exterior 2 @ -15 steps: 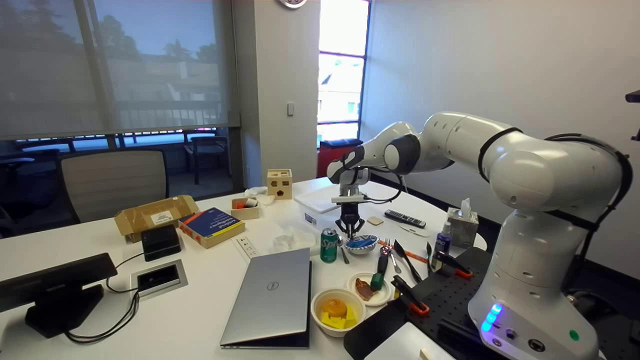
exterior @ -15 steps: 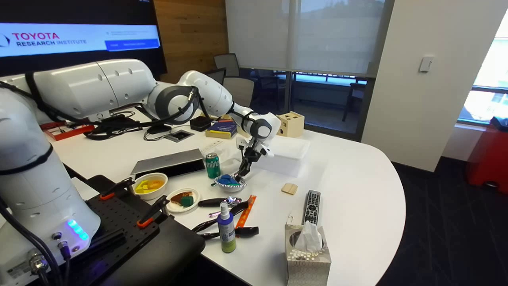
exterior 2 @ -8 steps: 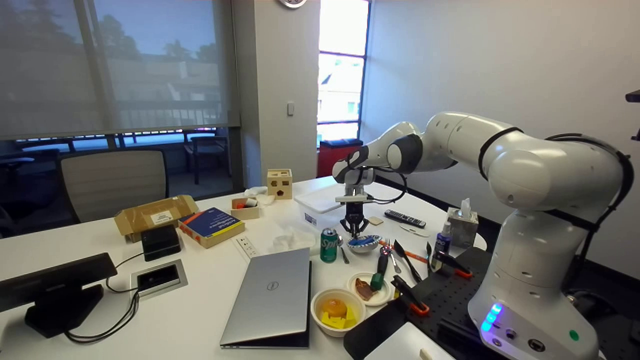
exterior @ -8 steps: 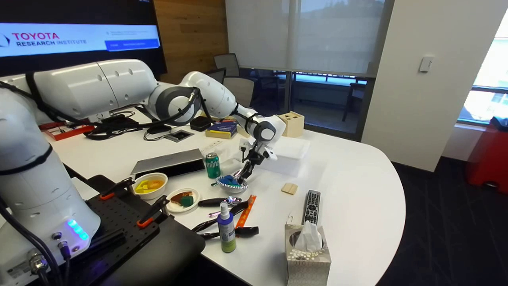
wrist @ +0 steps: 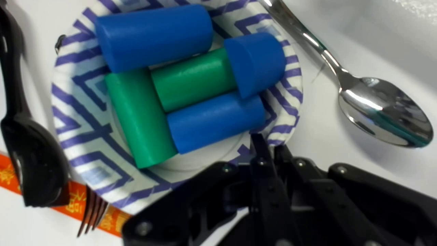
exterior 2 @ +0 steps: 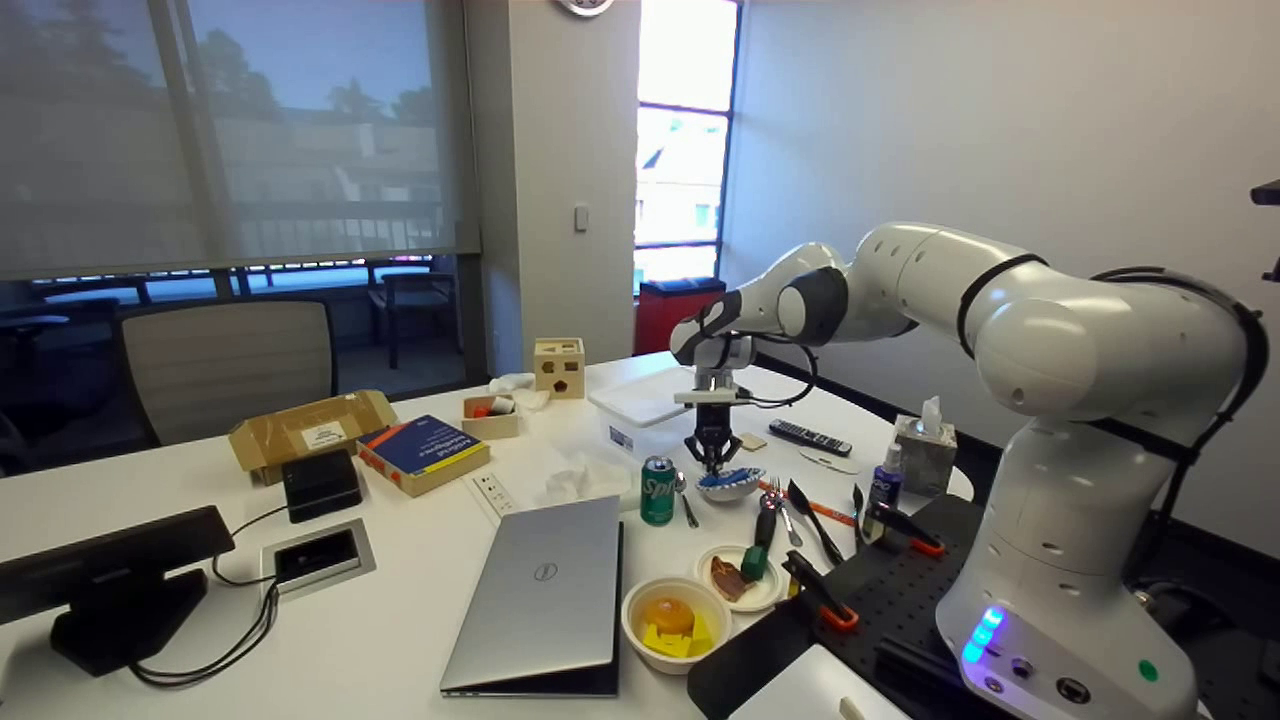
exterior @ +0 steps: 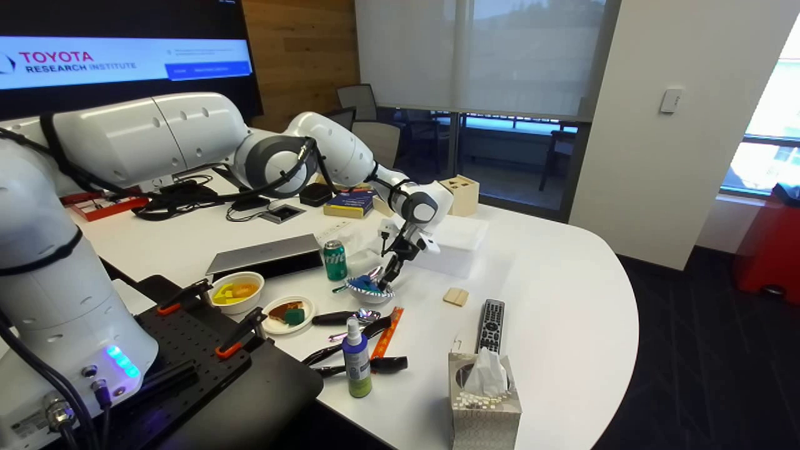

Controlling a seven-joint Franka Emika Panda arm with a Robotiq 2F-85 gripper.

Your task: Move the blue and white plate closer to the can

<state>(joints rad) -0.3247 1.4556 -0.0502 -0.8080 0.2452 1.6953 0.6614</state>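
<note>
Blue and white, the plate (wrist: 83, 136) spreads beyond the jaws and mostly to their left in the wrist view: white ground, violet-blue stripes slanting round the rim, and nested angular bands enclosing paler blue patches further in. The jaws of the gripper (wrist: 269, 141) are drawn nearly together, with the plate's rim pinched between them; near there the rim looks creased. In both exterior views the plate looks slightly tipped, the edge at the jaws lower than the edge away from them. Whether its base touches the white table (exterior: 550, 281) cannot be made out.

Blue blocks (wrist: 153, 36) and green blocks (wrist: 136, 116), smooth and rounded, lie piled in the plate, beyond the jaws and to their left; the nearest blue one appears just beside them. Right of the jaws, close to the rim, lies a metal spoon (wrist: 385, 109). Left of the jaws, past the opposite side of the plate, come a black utensil (wrist: 34, 160), an orange strip (wrist: 76, 201) and the tines of a fork (wrist: 94, 201). In an exterior view the green can (exterior 2: 657, 490) stands upright left of the jaws, near the plate but apart from it, the spoon between.
</note>
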